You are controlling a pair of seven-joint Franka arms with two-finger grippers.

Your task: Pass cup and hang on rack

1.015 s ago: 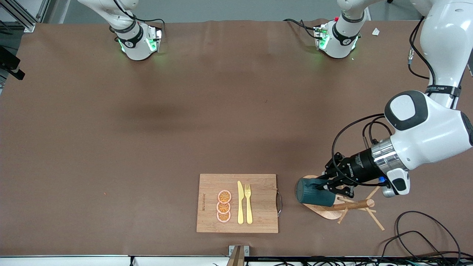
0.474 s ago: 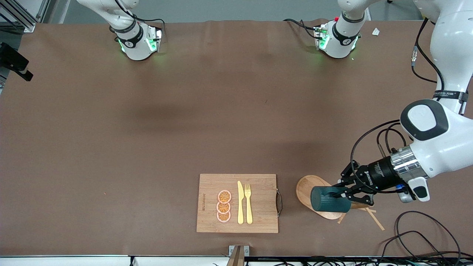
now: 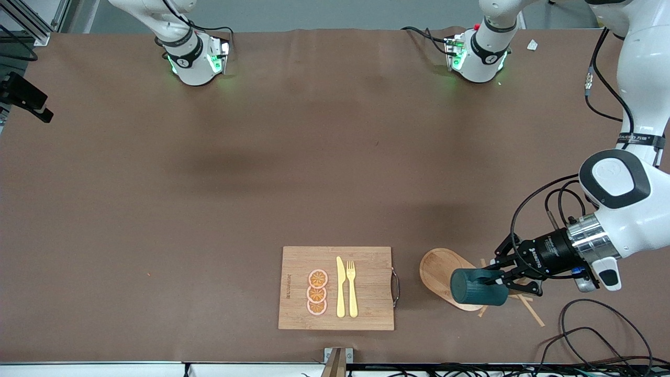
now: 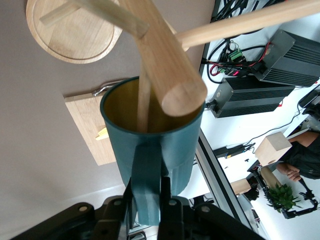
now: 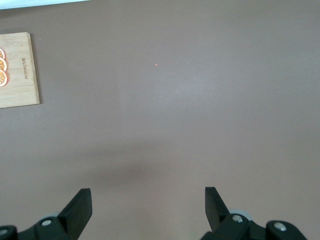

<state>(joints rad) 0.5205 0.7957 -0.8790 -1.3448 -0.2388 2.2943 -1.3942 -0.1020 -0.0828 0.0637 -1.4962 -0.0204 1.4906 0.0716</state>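
Brown tabletop (image 3: 261, 183) takes up pretty much the whole front view, so starting there. Next biggest is the bamboo cutting board (image 3: 336, 288), sitting around 6 o'clock near the camera edge, with three orange slices (image 3: 317, 292), a yellow knife (image 3: 341, 287) and a yellow fork (image 3: 352, 288) laid on it.

Just beside the board, toward the left arm's end at roughly 4 o'clock, stands the rack (image 3: 442, 269): oval wooden base, post and thin pegs.

Left tool (image 3: 498, 281) is clamped tight on the cup's handle, holding the teal cup (image 3: 479, 294) on its side over the rack. In the left wrist view the cup (image 4: 150, 137) has its yellow inside facing the rack (image 4: 165, 75), and one thin peg runs into the mouth, with the thick post end right at the rim.

Right tool (image 5: 147, 212) is spread wide with nothing in it, waiting over bare tabletop, board corner visible at about 10 o'clock in its wrist view.
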